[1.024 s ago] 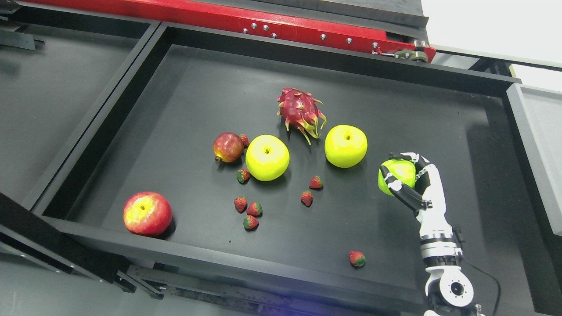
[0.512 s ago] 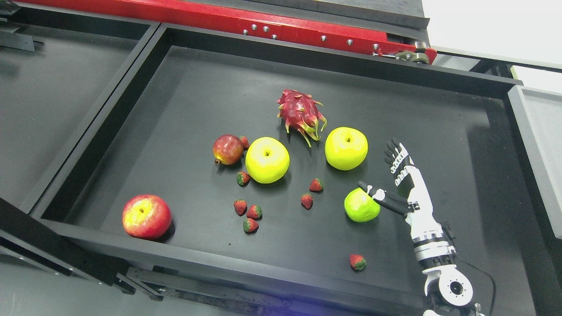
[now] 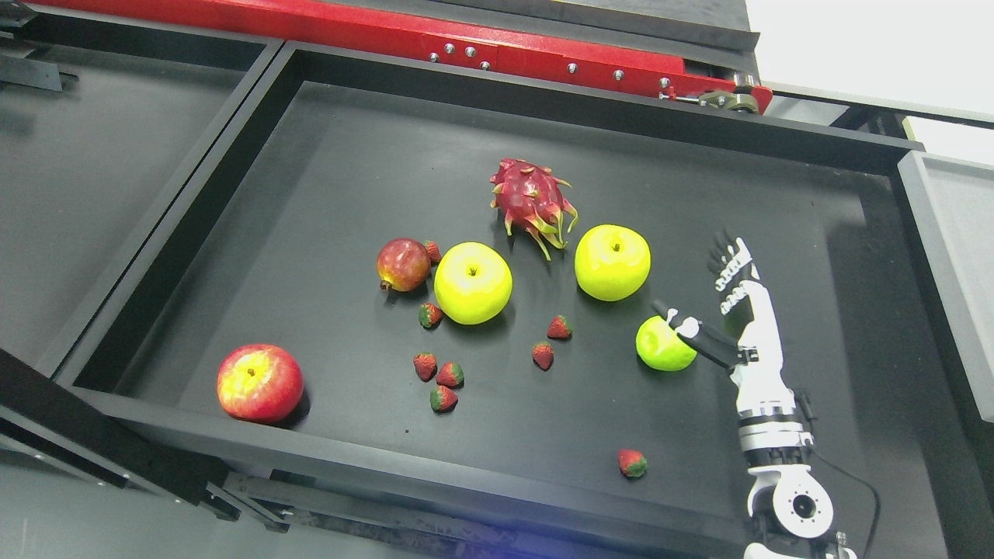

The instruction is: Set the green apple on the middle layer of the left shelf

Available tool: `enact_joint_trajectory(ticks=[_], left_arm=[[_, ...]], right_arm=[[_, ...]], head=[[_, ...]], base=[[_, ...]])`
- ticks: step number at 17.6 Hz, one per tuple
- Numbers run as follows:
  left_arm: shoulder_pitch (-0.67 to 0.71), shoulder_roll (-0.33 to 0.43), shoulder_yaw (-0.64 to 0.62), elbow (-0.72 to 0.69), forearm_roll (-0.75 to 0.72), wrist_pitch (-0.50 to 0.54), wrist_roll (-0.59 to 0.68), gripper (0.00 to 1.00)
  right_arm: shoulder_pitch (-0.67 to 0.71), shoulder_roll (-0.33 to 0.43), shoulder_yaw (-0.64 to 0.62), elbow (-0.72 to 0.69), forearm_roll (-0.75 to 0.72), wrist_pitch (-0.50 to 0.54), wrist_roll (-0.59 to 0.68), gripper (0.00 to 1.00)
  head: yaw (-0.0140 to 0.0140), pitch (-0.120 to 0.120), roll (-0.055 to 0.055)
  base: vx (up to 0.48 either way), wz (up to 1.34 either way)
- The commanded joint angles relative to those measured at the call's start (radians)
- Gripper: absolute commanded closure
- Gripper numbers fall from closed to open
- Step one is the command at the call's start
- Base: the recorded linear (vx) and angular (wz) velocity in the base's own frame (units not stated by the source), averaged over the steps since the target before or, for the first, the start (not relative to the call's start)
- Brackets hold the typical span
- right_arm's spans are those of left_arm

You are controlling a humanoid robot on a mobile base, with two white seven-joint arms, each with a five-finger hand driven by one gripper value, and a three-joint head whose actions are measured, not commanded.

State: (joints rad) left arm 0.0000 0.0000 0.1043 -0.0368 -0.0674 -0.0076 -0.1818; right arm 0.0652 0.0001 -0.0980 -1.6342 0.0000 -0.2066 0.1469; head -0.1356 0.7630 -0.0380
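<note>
Shelf tray (image 3: 194,233), black and walled, takes up most of the head view, with a red rail (image 3: 388,35) along its far edge and a second dark shelf surface off to the left. Across its floor lie a dragon fruit (image 3: 533,200), two yellow-green apples (image 3: 473,282) (image 3: 612,262), a red apple (image 3: 259,383) near the front left corner, a pomegranate-like red fruit (image 3: 403,264), and scattered strawberries (image 3: 444,376).

At the lower right the right hand (image 3: 718,307) comes up from the bottom edge, white and black, with its fingers (image 3: 730,264) straightened and spread and the thumb stretched out to the left. It holds nothing. A second ago those fingers were wrapped around the green apple (image 3: 664,345); half a second ago they had opened and the apple sat on the tray floor lower and further left. Now the apple lies just below the nearer yellow-green apple, resting on the tray, with the thumb tip against or just over its upper right side; whether they touch I cannot tell.

So the release is done and the apple seems to have rolled a little. If this tray is the left shelf's middle layer, the placement looks complete, and what remains is likely drawing the hand away without nudging the fruit. The left arm does not show.
</note>
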Motion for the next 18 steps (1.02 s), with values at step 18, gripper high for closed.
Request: enact_joint_trajectory(ticks=[18], left_arm=[[-0.021,0.017,0.000,0.000,0.000,0.000,-0.001,0.00]], right_arm=[[0.022,-0.018,0.162,-0.003,0.008,0.062,-0.225,0.00]], head=[[0.0000,0.000,0.000]], base=[[0.000,0.00]])
